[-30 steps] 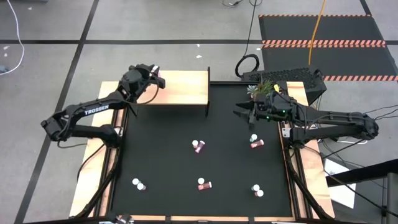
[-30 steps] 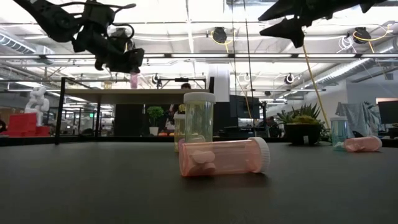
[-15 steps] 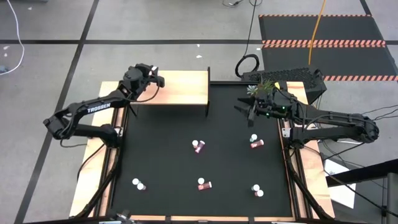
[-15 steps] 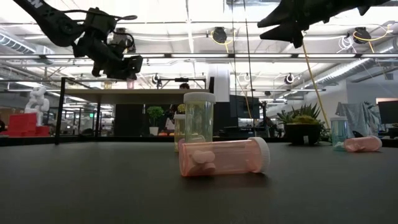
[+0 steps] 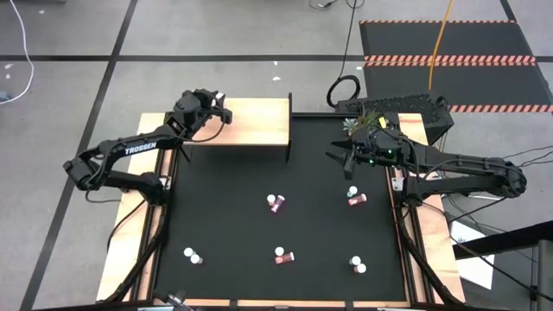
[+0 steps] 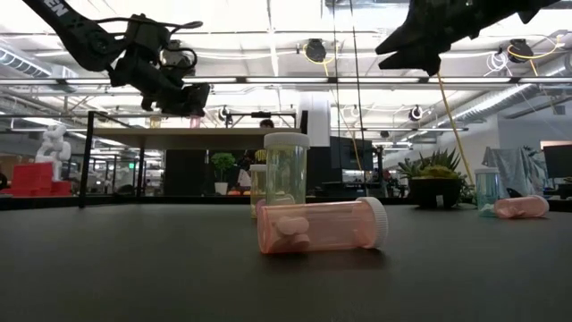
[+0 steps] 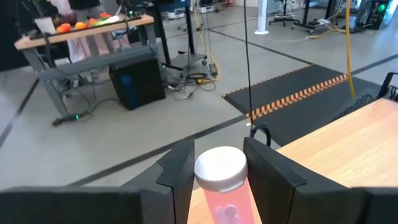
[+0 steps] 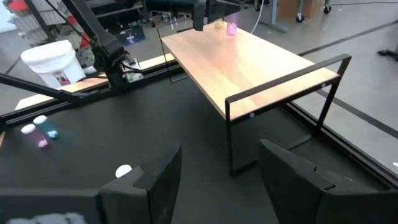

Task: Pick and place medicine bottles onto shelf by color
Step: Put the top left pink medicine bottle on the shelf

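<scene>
My left gripper [image 5: 221, 111] is over the far left part of the shelf [image 5: 251, 125], a light-wood board on a black frame. It is shut on a pink medicine bottle with a white cap [image 7: 219, 169]. From the right wrist view the same bottle [image 8: 231, 28] shows just above the board [image 8: 249, 62]. My right gripper [image 5: 335, 155] hangs open above the table's right side, touching nothing. Several other bottles are spread over the black mat, among them a magenta one [image 5: 275, 204] and a pink one lying on its side [image 6: 322, 225]. My left gripper pinches the pink bottle between its two fingers [image 7: 177, 174], one on each side of the white cap. The fingers come from the table's left, slanting down. The bottle stands upright in the hold; I cannot tell whether its base touches the board.
A green potted plant [image 5: 363, 121] stands at the far right edge behind my right gripper. A pair of bottles [image 5: 355, 198] lies below it, others near the near edge [image 5: 193, 256] [image 5: 283, 257] [image 5: 357, 263]. Wooden rails [image 5: 436, 250] border the mat.
My left gripper has shifted a little toward the table's right over the shelf and come down toward the board, still shut on the pink bottle.
</scene>
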### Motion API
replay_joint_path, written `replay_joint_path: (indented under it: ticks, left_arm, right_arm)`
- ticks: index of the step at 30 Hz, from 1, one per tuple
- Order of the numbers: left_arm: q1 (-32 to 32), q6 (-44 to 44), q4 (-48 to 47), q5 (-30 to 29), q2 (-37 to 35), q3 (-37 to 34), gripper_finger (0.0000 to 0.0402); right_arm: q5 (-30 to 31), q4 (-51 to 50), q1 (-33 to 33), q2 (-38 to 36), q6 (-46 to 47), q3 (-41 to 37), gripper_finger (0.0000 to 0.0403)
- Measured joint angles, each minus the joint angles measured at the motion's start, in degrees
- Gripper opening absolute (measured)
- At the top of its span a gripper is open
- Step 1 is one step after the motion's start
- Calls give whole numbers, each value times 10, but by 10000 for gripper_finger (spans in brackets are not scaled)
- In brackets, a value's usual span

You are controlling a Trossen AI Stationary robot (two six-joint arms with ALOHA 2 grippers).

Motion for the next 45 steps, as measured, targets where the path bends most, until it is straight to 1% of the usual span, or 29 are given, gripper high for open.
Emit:
replay_joint_path:
  ticks: [2,9,19,35,38,45]
  left_arm:
    - [0,11,0,0,0,0,136]
    - [0,31,-14,-2,0,0,136]
    - [0,33,-23,-18,0,0,136]
    - [0,42,-24,-19,0,0,137]
    - [0,46,-25,-19,0,0,147]
    - [0,58,-26,-14,0,0,192]
  right_arm:
    - [-11,1,0,0,0,0,203]
    - [-12,1,0,0,-3,0,203]
    - [-12,1,0,0,-6,0,203]
    - [-12,1,0,0,-2,0,203]
    - [-12,1,0,0,-2,0,203]
    - [-12,1,0,0,0,0,203]
